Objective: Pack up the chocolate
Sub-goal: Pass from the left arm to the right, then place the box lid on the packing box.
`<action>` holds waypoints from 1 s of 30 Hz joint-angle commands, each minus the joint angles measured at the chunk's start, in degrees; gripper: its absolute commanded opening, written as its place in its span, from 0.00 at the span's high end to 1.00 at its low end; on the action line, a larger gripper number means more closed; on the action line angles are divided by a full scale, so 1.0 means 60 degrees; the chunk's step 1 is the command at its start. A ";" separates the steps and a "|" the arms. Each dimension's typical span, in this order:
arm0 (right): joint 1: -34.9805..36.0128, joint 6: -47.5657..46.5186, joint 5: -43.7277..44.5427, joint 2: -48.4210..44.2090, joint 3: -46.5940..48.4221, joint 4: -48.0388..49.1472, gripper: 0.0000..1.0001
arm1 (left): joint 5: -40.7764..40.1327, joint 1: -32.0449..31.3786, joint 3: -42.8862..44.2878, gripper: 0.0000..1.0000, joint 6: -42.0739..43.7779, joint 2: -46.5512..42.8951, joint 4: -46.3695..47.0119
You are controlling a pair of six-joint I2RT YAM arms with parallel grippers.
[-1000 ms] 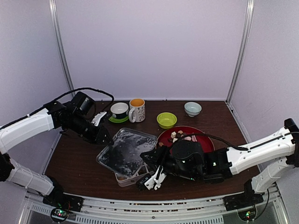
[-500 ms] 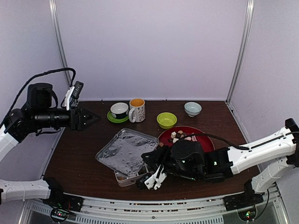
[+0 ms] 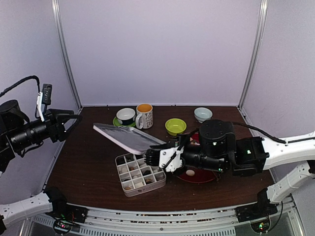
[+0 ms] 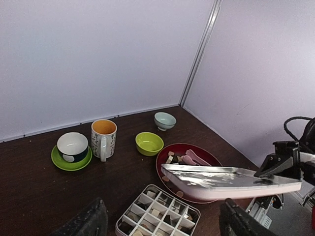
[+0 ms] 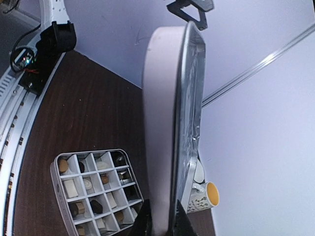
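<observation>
Brown-to-cream bite-sized chocolate pieces (image 5: 70, 187) in white gridded box (image 3: 145, 187): probably light, hard, slippery; pinch sides. Silvery lid (image 3: 127, 136) clamped by right gripper (image 3: 166, 155); left gripper (image 4: 165, 221) splayed.

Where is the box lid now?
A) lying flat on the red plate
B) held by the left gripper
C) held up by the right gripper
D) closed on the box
C: the right gripper clamps the lid by one edge, above the open box.
</observation>
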 commanded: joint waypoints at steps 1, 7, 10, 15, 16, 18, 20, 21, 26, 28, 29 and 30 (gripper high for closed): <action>-0.0564 0.3435 -0.1157 -0.0506 0.0210 -0.0368 0.97 | -0.0412 -0.0041 -0.0157 0.20 0.0171 -0.0115 0.0259; -0.1393 0.6332 -0.2676 -0.0896 0.0169 -0.0659 0.97 | 0.0198 -0.0033 -0.0342 0.20 -0.0055 -0.0031 0.0271; -0.1838 0.7655 -0.3689 -0.0880 0.0166 -0.0677 0.96 | 0.0359 -0.0033 -0.0629 0.20 -0.0289 0.0080 0.0313; -0.2347 0.8753 -0.4818 -0.0575 0.0575 -0.1170 0.97 | 0.0914 -0.0039 -0.1164 0.21 -0.0625 0.0440 0.0457; -0.2371 0.8941 -0.5003 -0.0535 0.0622 -0.1144 0.97 | 0.0992 -0.0038 -0.1299 0.21 -0.0694 0.0477 0.0545; -0.2457 0.9377 -0.5329 -0.0444 0.0696 -0.0991 0.96 | 0.1129 -0.0034 -0.1566 0.21 -0.0845 0.0521 0.0787; -0.2541 0.9776 -0.5761 -0.0332 0.0708 -0.0708 0.96 | 0.1155 -0.0042 -0.1779 0.20 -0.1058 0.0628 0.0856; -0.2560 0.9915 -0.5963 -0.0259 0.0695 -0.0532 0.96 | 0.1085 -0.0038 -0.1817 0.20 -0.1147 0.0740 0.0734; -0.2766 1.0795 -0.6972 0.0356 0.0782 0.0146 0.96 | 0.0501 -0.0039 -0.1874 0.19 -0.1590 0.1208 0.0083; -0.2848 1.1218 -0.7467 0.0697 0.0955 0.0341 0.96 | 0.0507 -0.0022 -0.2058 0.19 -0.1815 0.1127 0.0202; -0.2882 1.1406 -0.7637 0.0855 0.1034 0.0440 0.96 | 0.0486 -0.0023 -0.2130 0.19 -0.1880 0.1068 0.0220; -0.2896 1.1589 -0.7788 0.1006 0.1108 0.0542 0.96 | 0.0443 -0.0019 -0.2170 0.19 -0.1953 0.1022 0.0187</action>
